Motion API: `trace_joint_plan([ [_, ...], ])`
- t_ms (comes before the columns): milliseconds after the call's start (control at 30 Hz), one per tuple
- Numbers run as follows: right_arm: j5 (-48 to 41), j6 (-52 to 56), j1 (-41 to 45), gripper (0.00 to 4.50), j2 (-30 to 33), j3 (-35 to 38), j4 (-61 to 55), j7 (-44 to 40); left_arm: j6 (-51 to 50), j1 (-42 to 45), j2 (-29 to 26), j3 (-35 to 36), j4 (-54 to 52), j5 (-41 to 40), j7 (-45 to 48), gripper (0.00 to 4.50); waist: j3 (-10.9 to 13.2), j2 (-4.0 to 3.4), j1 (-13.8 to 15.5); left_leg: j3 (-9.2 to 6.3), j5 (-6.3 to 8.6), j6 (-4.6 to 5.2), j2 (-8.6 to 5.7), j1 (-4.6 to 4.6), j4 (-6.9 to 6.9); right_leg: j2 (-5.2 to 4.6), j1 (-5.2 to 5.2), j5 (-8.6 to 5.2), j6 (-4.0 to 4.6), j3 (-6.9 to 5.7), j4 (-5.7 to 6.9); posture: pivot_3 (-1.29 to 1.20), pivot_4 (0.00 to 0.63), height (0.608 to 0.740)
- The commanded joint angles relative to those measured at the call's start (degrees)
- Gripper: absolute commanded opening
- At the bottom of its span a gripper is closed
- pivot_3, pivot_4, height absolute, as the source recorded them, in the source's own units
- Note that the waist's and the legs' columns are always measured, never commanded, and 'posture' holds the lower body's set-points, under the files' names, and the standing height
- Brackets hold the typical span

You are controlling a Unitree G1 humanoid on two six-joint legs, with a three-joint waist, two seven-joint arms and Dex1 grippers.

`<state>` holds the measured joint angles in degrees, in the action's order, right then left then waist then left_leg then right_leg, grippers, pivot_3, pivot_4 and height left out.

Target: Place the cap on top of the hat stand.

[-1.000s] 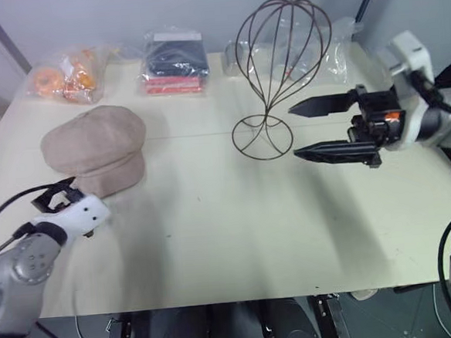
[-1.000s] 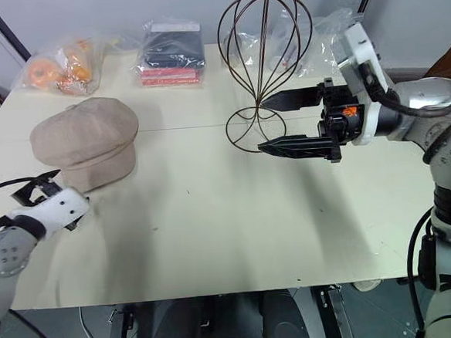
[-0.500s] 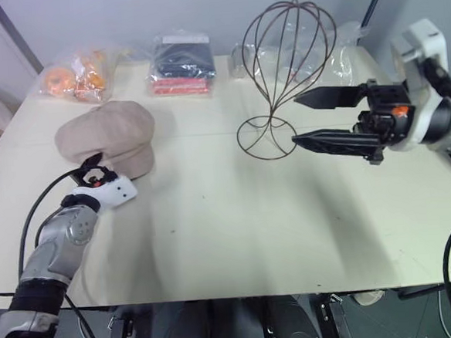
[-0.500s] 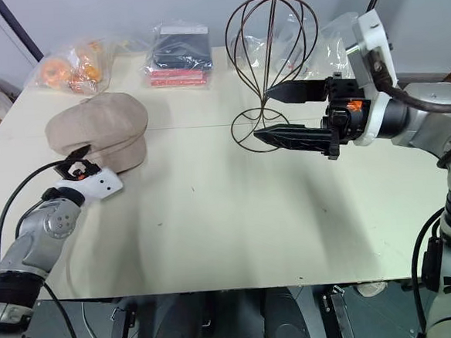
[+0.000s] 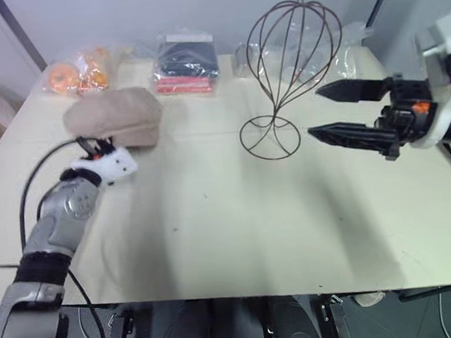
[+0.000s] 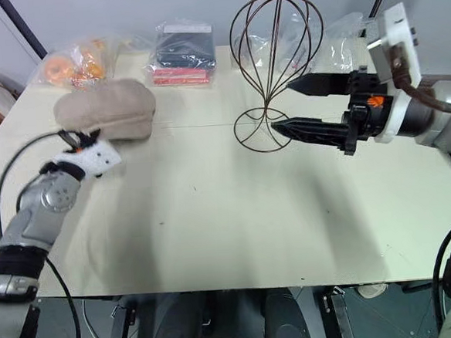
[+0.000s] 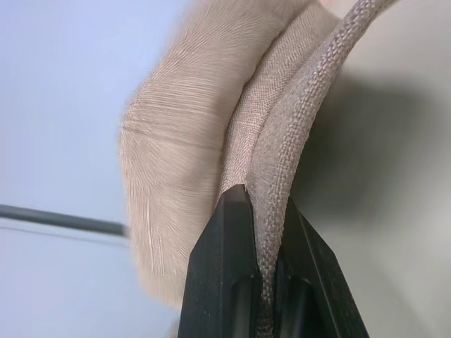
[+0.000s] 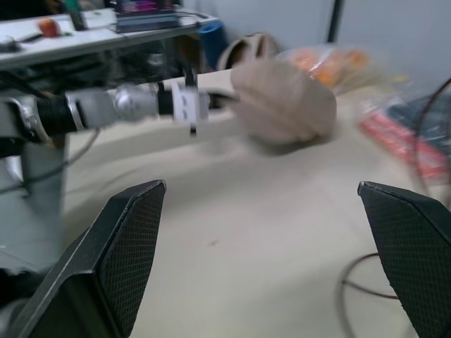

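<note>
Upon the cream-coloured surface, upper left, the soft beige fabric cap is gripped at its brim by the closed left claw. Right of the dark wire hat stand, the right claw is held wide open.

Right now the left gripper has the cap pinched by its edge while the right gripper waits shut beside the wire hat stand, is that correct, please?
Not quite: the right gripper is open, not shut. The left eye view shows its two black fingers spread wide apart beside the wire hat stand. The rest holds: the left wrist view shows the left gripper pinching the cap by its edge.
</note>
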<state>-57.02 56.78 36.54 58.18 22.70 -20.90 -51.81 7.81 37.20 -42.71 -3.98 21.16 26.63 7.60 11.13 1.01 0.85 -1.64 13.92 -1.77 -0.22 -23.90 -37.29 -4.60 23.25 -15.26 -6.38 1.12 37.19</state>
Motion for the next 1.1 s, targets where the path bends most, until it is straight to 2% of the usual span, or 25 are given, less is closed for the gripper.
trace_joint_plan([
  [33, -0.53, -1.28, 0.97, 4.5, 3.32, 5.87, 1.11, 0.36, 0.86, 12.52, 1.0, 2.25, -1.74, -2.75, 0.14, 0.03, 0.0, 0.0, -0.15, 0.03, 0.0, 0.0, -0.01, -0.04, -0.02, -0.01, 0.02, 0.02, -0.04, 0.01, -0.05, 0.0, 0.15, 0.74],
  [133, -1.29, -1.09, -0.07, 4.5, 5.64, 9.43, 1.63, 0.03, 1.92, 23.56, 4.34, 0.9, 1.43, -3.54, 0.19, 0.03, 0.03, 0.08, 0.01, -0.08, 0.0, 0.01, -0.09, -0.5, -0.21, 0.0, 0.27, 0.09, -0.17, -0.07, -0.09, 0.0, 0.15, 0.74],
  [233, -2.34, -0.09, -1.61, 4.5, 6.97, 12.87, 1.05, 0.81, 4.91, 33.2, 10.64, -1.2, 4.68, -4.96, 0.37, 0.03, 0.03, 0.07, -0.12, 0.01, 0.05, 0.1, -0.18, -0.53, -0.23, -0.06, 0.26, 0.09, -0.21, -0.01, -0.18, 0.0, 0.15, 0.74],
  [333, -3.43, 0.73, -3.65, 4.5, 7.33, 15.31, -0.36, 2.17, 9.33, 37.55, 16.22, -3.91, 5.64, -5.53, 1.85, 0.03, 0.02, 0.06, -0.12, 0.01, 0.06, 0.13, -0.18, -0.51, -0.23, -0.05, 0.24, 0.09, -0.22, -0.01, -0.21, 0.0, 0.15, 0.74],
  [433, -4.89, 1.58, -6.42, 4.5, 7.21, 17.88, -2.42, 3.8, 13.11, 36.81, 18.88, -7.03, 3.91, -4.46, 3.62, 0.03, 0.03, 0.04, -0.46, 0.05, 0.06, 0.13, -0.16, -0.46, -0.2, -0.04, 0.25, 0.09, -0.22, 0.05, -0.16, 0.0, 0.15, 0.74],
  [567, -7.76, 2.48, -9.87, 4.5, 6.21, 20.66, -5.14, 6.34, 15.63, 30.92, 19.65, -10.74, 0.6, -3.06, 6.25, 0.03, 0.0, -0.03, -1.49, 0.14, 0.06, 0.12, -0.11, -0.37, -0.11, 0.01, 0.31, 0.09, -0.22, 0.18, -0.08, 0.0, 0.15, 0.74],
  [667, -9.26, 2.06, -10.98, 4.5, 5.98, 20.82, -5.97, 8.15, 17.5, 27.94, 19.83, -12.68, -0.31, -1.37, 6.83, 0.03, 0.0, -0.04, -1.58, 0.15, 0.06, 0.12, -0.08, -0.32, -0.11, 0.05, 0.31, 0.09, -0.22, 0.2, -0.04, 0.0, 0.15, 0.74],
  [800, -11.58, 1.42, -12.39, 4.5, 4.32, 20.0, -7.28, 11.21, 22.66, 22.09, 18.07, -17.22, -3.52, 6.03, 5.3, 0.03, -0.01, -0.03, -1.28, 0.11, 0.05, 0.13, -0.08, -0.36, -0.16, 0.04, 0.26, 0.09, -0.22, 0.19, -0.07, 0.0, 0.15, 0.74],
  [933, -9.44, -0.78, -13.35, 4.5, 3.38, 16.45, -7.49, 12.37, 24.31, 20.78, 17.68, -18.26, -3.58, 9.57, 3.89, 0.03, 0.0, -0.03, -0.44, 0.1, 0.05, 0.13, -0.12, -0.38, -0.25, 0.03, 0.22, 0.09, -0.22, 0.19, -0.07, 0.0, 0.15, 0.74],
  [1033, -3.91, -3.77, -13.78, 4.5, 3.83, 11.75, -7.72, 13.31, 24.14, 20.23, 17.99, -17.93, -2.78, 9.77, 3.88, 1.03, 0.0, -0.03, -0.08, 0.09, 0.07, 0.15, -0.12, -0.39, -0.37, 0.04, 0.18, 0.09, -0.23, 0.18, -0.06, 0.0, 0.15, 0.74],
  [1100, 0.58, -5.83, -13.68, 4.5, 4.2, 7.94, -7.87, 14.56, 24.2, 19.7, 17.95, -17.64, -2.78, 9.51, 4.11, 1.93, 0.0, -0.03, -0.15, 0.09, 0.1, 0.2, -0.12, -0.43, -0.45, 0.04, 0.18, 0.1, -0.23, 0.18, -0.06, 0.0, 0.15, 0.74],
])
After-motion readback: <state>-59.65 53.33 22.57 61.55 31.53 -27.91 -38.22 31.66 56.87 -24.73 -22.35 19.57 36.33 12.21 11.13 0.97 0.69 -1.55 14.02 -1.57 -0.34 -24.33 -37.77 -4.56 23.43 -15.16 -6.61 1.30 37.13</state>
